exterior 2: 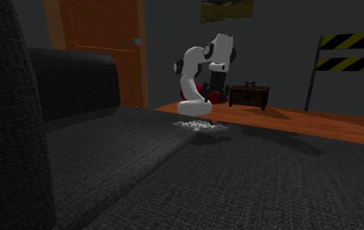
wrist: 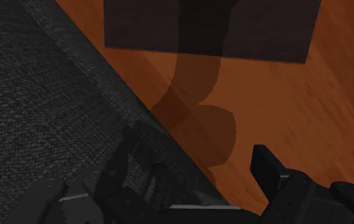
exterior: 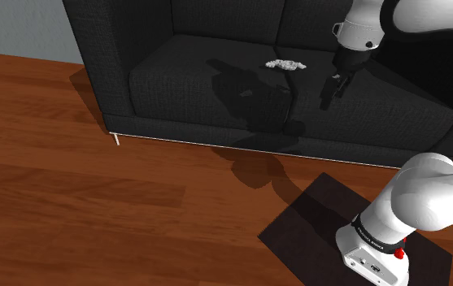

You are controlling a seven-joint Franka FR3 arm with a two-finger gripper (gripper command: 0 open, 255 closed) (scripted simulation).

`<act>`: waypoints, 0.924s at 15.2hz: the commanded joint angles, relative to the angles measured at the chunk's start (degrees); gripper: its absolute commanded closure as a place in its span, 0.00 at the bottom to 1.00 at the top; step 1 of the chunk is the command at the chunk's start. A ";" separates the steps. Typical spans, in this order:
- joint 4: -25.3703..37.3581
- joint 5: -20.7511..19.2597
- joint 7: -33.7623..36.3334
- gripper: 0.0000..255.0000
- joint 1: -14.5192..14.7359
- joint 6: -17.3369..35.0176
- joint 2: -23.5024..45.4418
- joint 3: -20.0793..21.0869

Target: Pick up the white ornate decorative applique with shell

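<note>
White applique (exterior: 286, 64) lies flat on the dark sofa (exterior: 176, 73), on the seat towards the backrest, right by the seam btw the 2 seat cushions. Nothing touches it. In the 2nd exterior view the applique (exterior 2: 200, 125) is a pale, lacy piece flat on the grey seat fabric, w/ the white arm (exterior 2: 190, 78) standing behind it.

Claw (exterior: 330, 88) hangs above the seat cushion, on the shoulder view's right of the applique: near it but clearly apart. It points down at a tilt. Its 2 black fingers (wrist: 267, 168) are spread apart w/ nothing btw them. In the wrist view the claw (wrist: 197, 153) looks past the sofa's front edge (wrist: 74, 95) onto the wood floor (wrist: 283, 95), w/ the arm's shadow across the boards and the stand's dark top (wrist: 207, 28) beyond.

Shoulder view: stand (exterior: 322, 231) sits on the floor in front of the sofa, and the arm's base (exterior: 395, 227) rises from it, reaching up over the cushions.

Bkgd in the 2nd exterior view: orange door (exterior 2: 105, 39), a yellow-&-black striped barrier (exterior 2: 350, 52) and a small dark chest (exterior 2: 249, 95) on the floor.
</note>
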 commanded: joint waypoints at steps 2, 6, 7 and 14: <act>0.89 -1.03 -2.28 0.00 0.00 0.70 1.43 -1.25; 5.32 -4.45 -11.19 0.00 0.34 3.41 7.80 -5.96; 6.64 -5.12 -13.38 0.00 0.51 4.05 9.53 -7.06; 18.16 -7.32 -28.64 0.00 1.93 7.62 22.94 -13.76</act>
